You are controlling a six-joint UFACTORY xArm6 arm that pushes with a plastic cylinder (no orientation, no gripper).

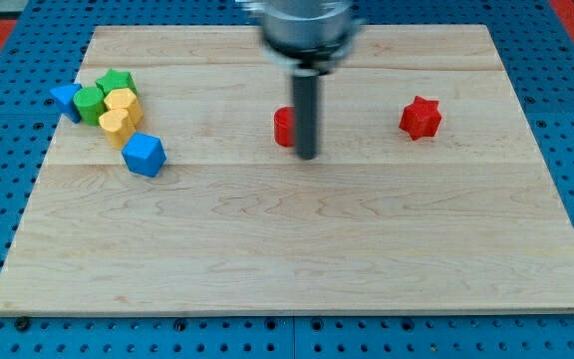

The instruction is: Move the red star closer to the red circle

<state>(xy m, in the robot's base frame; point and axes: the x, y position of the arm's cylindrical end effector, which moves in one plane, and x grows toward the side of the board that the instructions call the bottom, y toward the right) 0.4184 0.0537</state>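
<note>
The red star (421,117) lies on the wooden board at the view's right, upper half. The red circle (284,127) lies near the board's middle, partly hidden behind my rod. My tip (307,156) rests on the board just right of and slightly below the red circle, close against it. The red star is well to the right of my tip, with open board between them.
A cluster of blocks sits at the view's upper left: a blue triangle (66,100), a green circle (89,104), a green star (117,82), two yellow blocks (120,112), and a blue block (144,155) just below them. The wooden board (287,249) lies on a blue pegboard.
</note>
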